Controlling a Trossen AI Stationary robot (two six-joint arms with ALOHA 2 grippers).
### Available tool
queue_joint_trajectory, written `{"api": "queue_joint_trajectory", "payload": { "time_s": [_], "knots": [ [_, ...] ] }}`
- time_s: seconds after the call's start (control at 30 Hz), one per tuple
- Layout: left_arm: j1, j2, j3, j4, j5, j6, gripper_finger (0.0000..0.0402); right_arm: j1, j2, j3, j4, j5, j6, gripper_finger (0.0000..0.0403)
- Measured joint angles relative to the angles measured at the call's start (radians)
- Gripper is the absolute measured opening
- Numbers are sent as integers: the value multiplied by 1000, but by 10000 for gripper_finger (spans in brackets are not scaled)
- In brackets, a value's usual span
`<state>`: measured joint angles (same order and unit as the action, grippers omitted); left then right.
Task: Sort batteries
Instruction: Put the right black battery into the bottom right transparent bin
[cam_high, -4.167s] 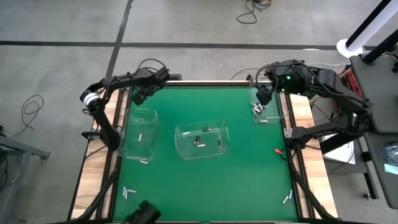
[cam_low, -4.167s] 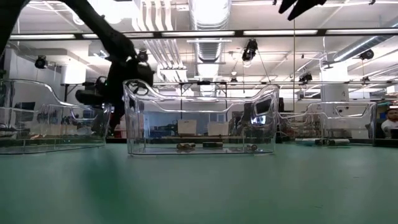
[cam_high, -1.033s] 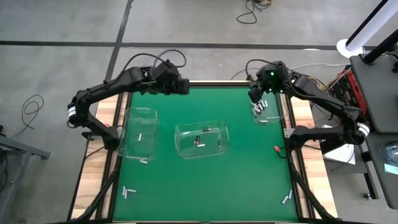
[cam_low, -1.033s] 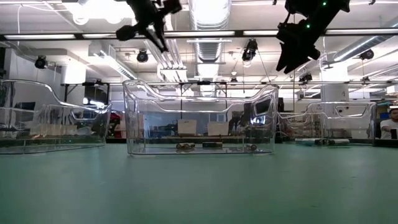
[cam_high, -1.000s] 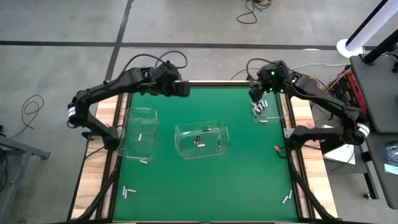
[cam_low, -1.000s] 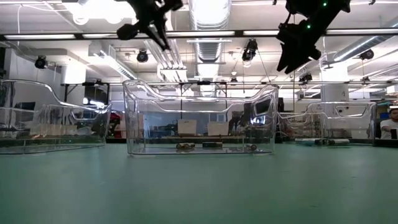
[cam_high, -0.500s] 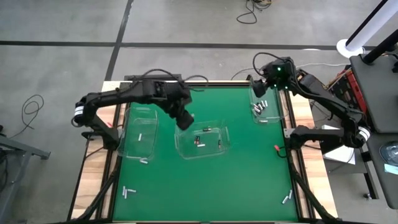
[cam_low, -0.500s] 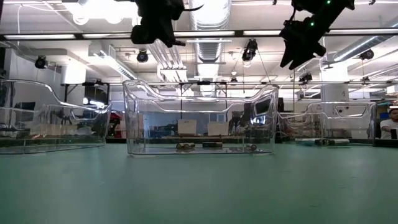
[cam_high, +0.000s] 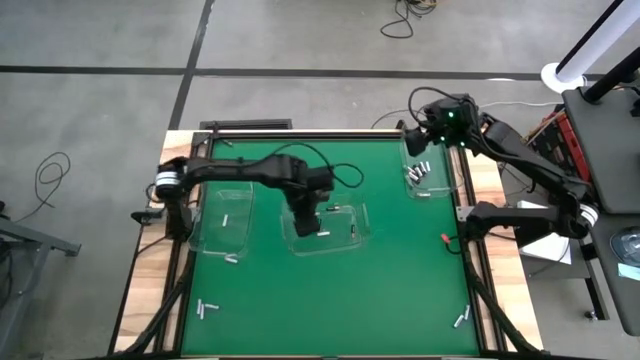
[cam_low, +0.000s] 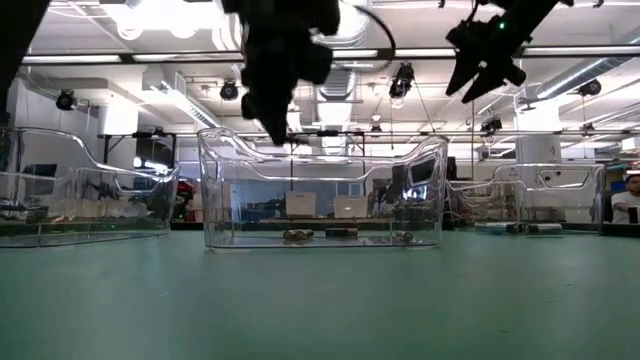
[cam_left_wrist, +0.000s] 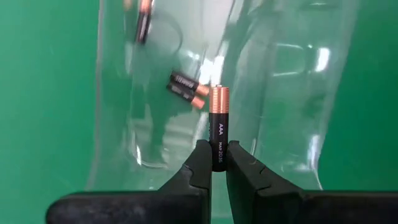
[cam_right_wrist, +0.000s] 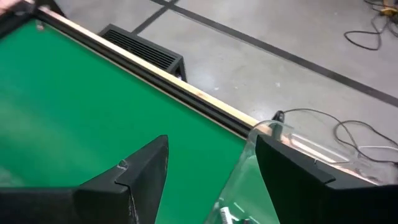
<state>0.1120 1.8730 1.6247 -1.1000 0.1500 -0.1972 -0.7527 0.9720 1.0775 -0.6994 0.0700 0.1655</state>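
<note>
- Three clear bins sat on the green table (cam_high: 330, 290): a left bin (cam_high: 224, 212), a middle bin (cam_high: 325, 226) and a right bin (cam_high: 427, 172) at the far right edge.
- One AAA battery (cam_left_wrist: 218, 127), black with a copper end, stood clamped between the fingers (cam_left_wrist: 200, 163) of the left gripper (cam_left_wrist: 216, 165), its copper end pointing away from the wrist.
- The left gripper (cam_high: 306, 222) hung over the middle bin, seen in the low view just above the bin's rim (cam_low: 278, 132).
- Inside the middle bin lay a few batteries (cam_left_wrist: 188, 90) on its floor; the low view showed them as small dark shapes (cam_low: 298, 236).
- The right gripper (cam_high: 421, 143) hovered high over the far edge of the right bin, its fingers (cam_right_wrist: 130, 174) spread wide apart and holding nothing.
- Several silvery batteries (cam_high: 416, 175) lay in the right bin, and one (cam_high: 227, 218) in the left bin.
- Loose batteries lay on the table: one (cam_high: 232, 260) just beside the left bin, a pair (cam_high: 207, 309) near the front left corner, and a pair (cam_high: 461, 320) near the front right corner.
- A small red object (cam_high: 447, 241) lay at the table's right edge.
</note>
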Motion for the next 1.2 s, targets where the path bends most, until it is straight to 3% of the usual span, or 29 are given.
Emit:
{"api": "queue_joint_trajectory", "payload": {
  "time_s": [0.17,0.53,0.67,0.87,1.2],
  "knots": [
    [-12,89,41,-1,-2,-225,6,53,-27,29,-30,0,36,246],
    [-65,313,317,-83,-10,-718,6,61,-41,47,-125,-3,28,241],
    [-82,374,376,-129,-8,-863,6,61,-43,47,-195,-52,0,241],
    [-85,428,380,-122,-51,-1050,19,61,-71,45,-249,-105,-7,252],
    [-93,429,265,29,-86,-1302,23,62,-151,45,-251,-107,-3,250]
  ]
}}
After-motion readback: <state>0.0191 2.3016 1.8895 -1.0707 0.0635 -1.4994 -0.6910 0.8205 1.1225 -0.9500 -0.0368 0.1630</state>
